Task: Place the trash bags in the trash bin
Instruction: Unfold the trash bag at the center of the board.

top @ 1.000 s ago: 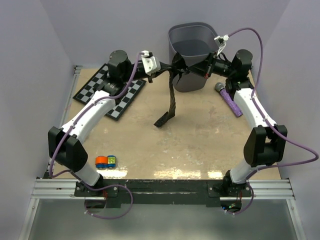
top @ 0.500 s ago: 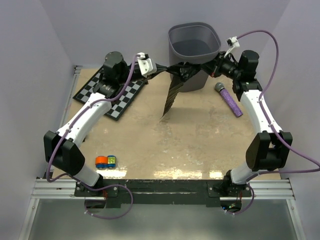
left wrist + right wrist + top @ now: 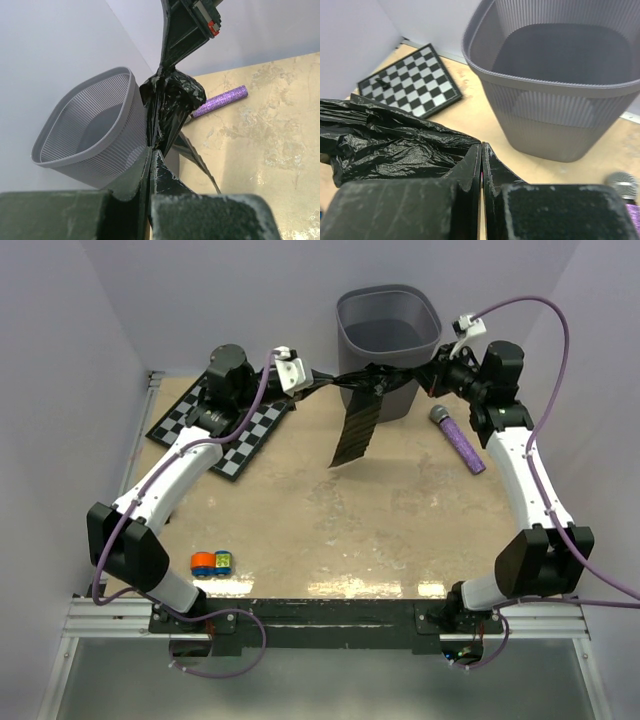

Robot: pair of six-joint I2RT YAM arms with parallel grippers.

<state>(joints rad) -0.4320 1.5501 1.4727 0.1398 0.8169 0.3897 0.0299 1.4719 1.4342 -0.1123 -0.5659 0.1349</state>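
Trash bag [image 3: 360, 430]: thin, glossy black plastic, drawn taut between the two grippers in front of the bin's near wall and outside the bin. A flat strip hangs from its middle toward the surface; whether the lower end touches cannot be told.
Trash bin [image 3: 398, 402]: grey, finely ribbed, upright at the far edge of the surface, its rounded-square rim wider than its base.
Left gripper [image 3: 322, 380]: jaws together, clamped on the left end of the bag. In the left wrist view crumpled plastic bunches just past the tips, beside the bin's wall.
Right gripper [image 3: 428, 370]: jaws together, clamped on the right end of the bag, near the bin's right front corner. In the right wrist view crinkled plastic spreads to the left of the tips.
Microphone [image 3: 458, 440]: purple, glittery, lying on the surface right of the bin, apart from it.
Chessboard [image 3: 250, 435]: flat at the far left, partly under the left arm.
Toy blocks [image 3: 211, 562]: orange and blue, near the left arm's base.
Surface [image 3: 400, 520]: mottled beige.
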